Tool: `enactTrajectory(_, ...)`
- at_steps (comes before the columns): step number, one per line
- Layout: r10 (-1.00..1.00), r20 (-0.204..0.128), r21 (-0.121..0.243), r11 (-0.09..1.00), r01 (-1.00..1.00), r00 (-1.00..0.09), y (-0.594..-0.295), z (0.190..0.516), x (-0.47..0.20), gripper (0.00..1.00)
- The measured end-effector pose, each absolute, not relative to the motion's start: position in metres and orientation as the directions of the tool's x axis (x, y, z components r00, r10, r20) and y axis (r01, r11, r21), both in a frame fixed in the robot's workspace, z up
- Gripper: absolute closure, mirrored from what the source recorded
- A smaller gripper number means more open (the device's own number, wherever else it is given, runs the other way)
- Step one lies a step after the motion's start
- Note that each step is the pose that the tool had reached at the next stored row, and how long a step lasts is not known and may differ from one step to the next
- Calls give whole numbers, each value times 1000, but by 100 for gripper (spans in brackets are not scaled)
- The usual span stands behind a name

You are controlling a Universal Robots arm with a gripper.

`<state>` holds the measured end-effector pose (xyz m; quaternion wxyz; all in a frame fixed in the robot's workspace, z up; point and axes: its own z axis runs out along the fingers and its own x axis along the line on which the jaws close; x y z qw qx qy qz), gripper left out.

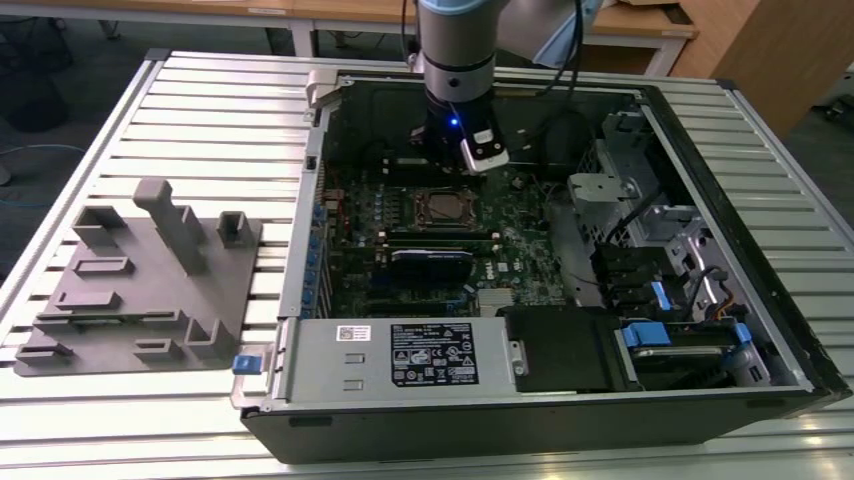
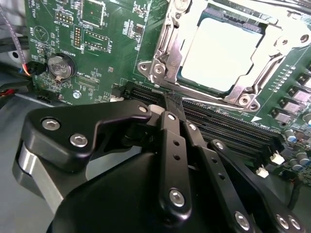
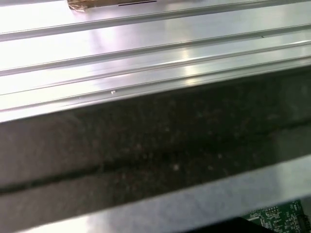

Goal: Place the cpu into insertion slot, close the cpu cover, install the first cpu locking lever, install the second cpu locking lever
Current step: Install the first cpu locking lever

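In the second wrist view the cpu [image 2: 221, 53] lies flat in the insertion slot [image 2: 160, 68], its silver top showing. The cpu cover [image 2: 245, 92] rests down around the cpu's edges, its window framing the chip. My gripper [image 2: 171, 103] is shut, its black fingers [image 2: 167, 126] pressed together. Their tips sit just beside the socket's near corner, over the memory slots, and I see nothing between them. In the exterior view the gripper [image 1: 463, 160] hangs inside the open case just behind the insertion slot [image 1: 441, 207].
The green motherboard [image 1: 400, 190] lies in an open black case [image 1: 694, 130] on a slatted metal table [image 1: 200, 110]. Long black memory slots [image 2: 233, 126] and a coin battery [image 2: 60, 65] lie near the fingers. A grey fixture block [image 1: 134, 280] stands on the exterior view's left.
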<state>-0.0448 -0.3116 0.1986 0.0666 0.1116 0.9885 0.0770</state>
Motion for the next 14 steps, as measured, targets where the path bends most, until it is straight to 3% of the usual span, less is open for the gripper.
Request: enactTrajectory(14, 234, -125, 175, 962, 211, -964, -312, 198, -50, 89)
